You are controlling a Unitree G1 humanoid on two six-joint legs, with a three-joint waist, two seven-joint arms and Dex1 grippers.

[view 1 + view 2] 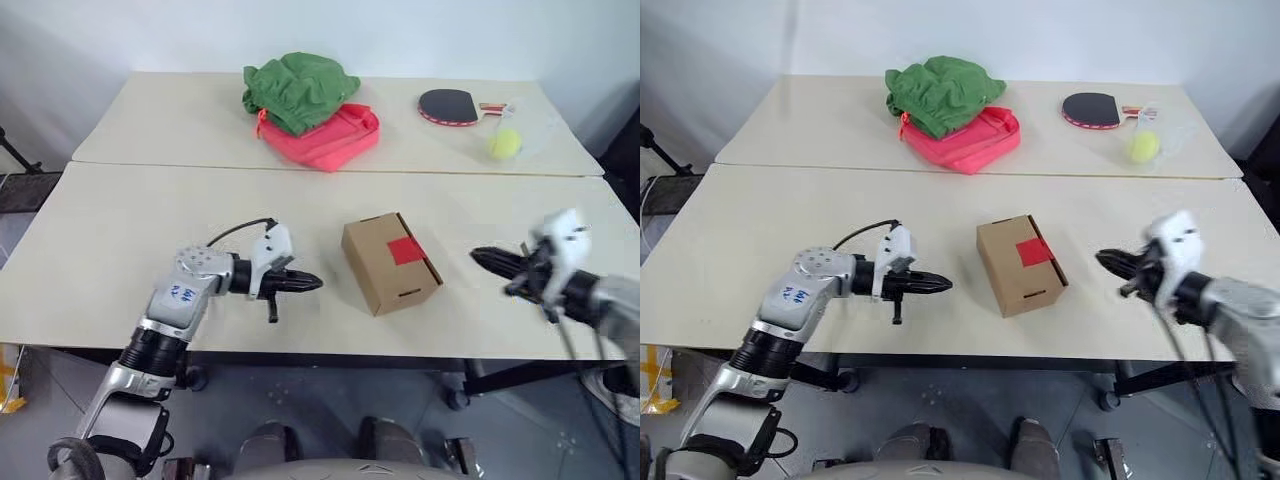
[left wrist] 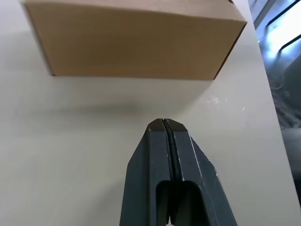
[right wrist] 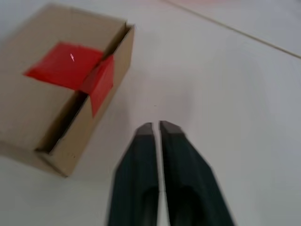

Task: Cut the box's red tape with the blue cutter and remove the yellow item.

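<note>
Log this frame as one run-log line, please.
left gripper: shut, empty, left of box | right gripper: shut, empty, right of box | red tape: on box, lid edge lifted

Right gripper (image 1: 478, 256) was motion-blurred beside the box (image 1: 390, 262). Box interior was hidden by its flaps. Box top was cut off in the left wrist view. Pink bag (image 1: 325, 138) beyond the box was half covered by green cloth (image 1: 297, 90).

The two tables (image 1: 150, 215) hold one cardboard box (image 1: 385, 272) bearing one red tape (image 1: 404, 249) patch, one green cloth bundle (image 1: 297, 90), one pinkish-red bag (image 1: 330, 140), one black paddle (image 1: 450, 105) and one yellow-green ball (image 1: 504, 144), with two grippers (image 1: 312, 283) (image 1: 480, 256) over them.
</note>
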